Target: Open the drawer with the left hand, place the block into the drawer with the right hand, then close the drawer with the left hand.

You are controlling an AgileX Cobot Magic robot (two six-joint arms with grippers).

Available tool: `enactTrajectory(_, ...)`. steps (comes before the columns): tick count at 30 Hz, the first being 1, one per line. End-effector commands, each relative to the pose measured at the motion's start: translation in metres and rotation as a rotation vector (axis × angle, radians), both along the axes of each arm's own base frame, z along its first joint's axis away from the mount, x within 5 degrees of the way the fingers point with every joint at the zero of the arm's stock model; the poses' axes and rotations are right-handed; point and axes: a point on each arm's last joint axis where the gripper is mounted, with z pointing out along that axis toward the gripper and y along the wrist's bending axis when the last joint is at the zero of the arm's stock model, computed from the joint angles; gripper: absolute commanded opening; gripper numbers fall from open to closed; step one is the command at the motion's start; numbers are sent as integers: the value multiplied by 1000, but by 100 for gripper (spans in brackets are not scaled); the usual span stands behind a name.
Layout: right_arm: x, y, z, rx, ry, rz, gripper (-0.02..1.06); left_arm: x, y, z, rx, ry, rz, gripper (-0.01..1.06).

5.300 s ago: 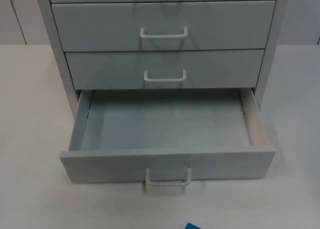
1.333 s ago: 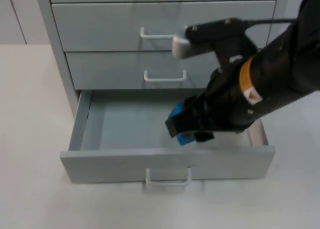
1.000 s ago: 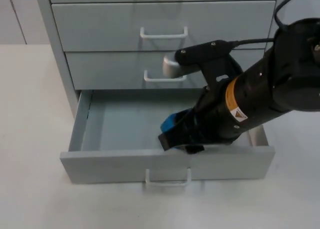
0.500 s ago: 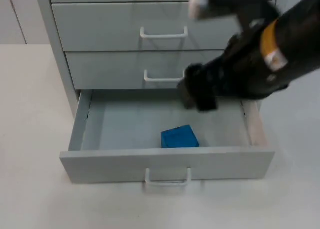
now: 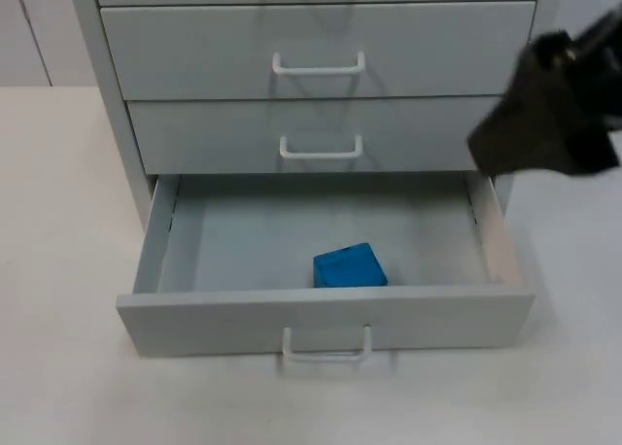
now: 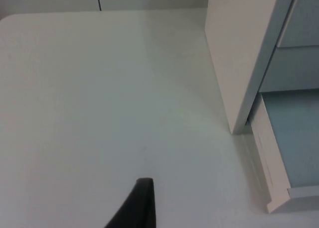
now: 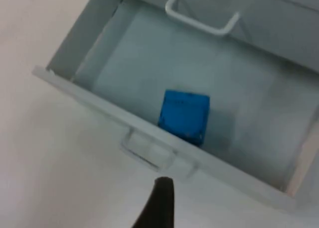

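White counter (image 5: 58,270) carried grey cabinet (image 5: 107,85); bottom drawer (image 5: 326,319) stood open, bright blue block (image 5: 350,266) inside near front wall. Right claw (image 5: 549,110) hung above drawer's right end, left claw (image 6: 142,208) over bare counter; fingers' state unreadable on both.

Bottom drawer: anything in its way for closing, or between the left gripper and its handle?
Nothing visible. The blue block lies flat inside the open bottom drawer, below its front wall, so it shouldn't catch. The handle faces bare white table. The left gripper waits over the table beside the cabinet.
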Motion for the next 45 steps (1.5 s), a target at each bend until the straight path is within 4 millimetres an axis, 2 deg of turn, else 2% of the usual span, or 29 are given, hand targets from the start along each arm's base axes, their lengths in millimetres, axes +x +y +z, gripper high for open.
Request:
enactTrajectory(1,-7,-5,-1,-10,-6,17,78,-1,-1,0,-33,-12,6,105)
enactTrajectory(10,-13,-21,4,-67,-36,-5,78,0,-2,1,-50,-17,3,105)
enactTrajectory(15,-9,-46,9,-125,-36,-127,78,0,-2,1,-52,-14,2,105)
enactTrajectory(16,-9,-46,9,-125,-36,-127,78,0,-2,1,-52,-14,2,105)
enactTrajectory(21,4,-86,-3,-148,38,-266,78,0,-2,1,-52,-14,2,105)
enactTrajectory(22,4,-86,-3,-148,38,-266,78,0,-2,1,-52,-14,2,105)
enactTrajectory(25,8,-113,-17,-125,140,-359,78,0,-2,1,-52,-14,2,105)
enactTrajectory(26,9,-123,-18,-120,169,-400,78,0,-2,1,-52,-14,2,105)
enactTrajectory(27,9,-123,-18,-120,169,-400,78,0,-2,1,-52,-14,2,105)
enactTrajectory(31,7,-158,-23,-140,273,-519,78,0,-2,1,-52,-14,2,105)
enactTrajectory(32,7,-158,-23,-140,273,-519,78,0,-2,1,-52,-14,2,105)
enactTrajectory(34,8,-171,-23,-119,283,-575,78,0,-2,1,-52,-14,2,105)
enactTrajectory(45,10,-178,-22,-118,258,-578,78,-1,-3,1,-49,-14,-12,105)
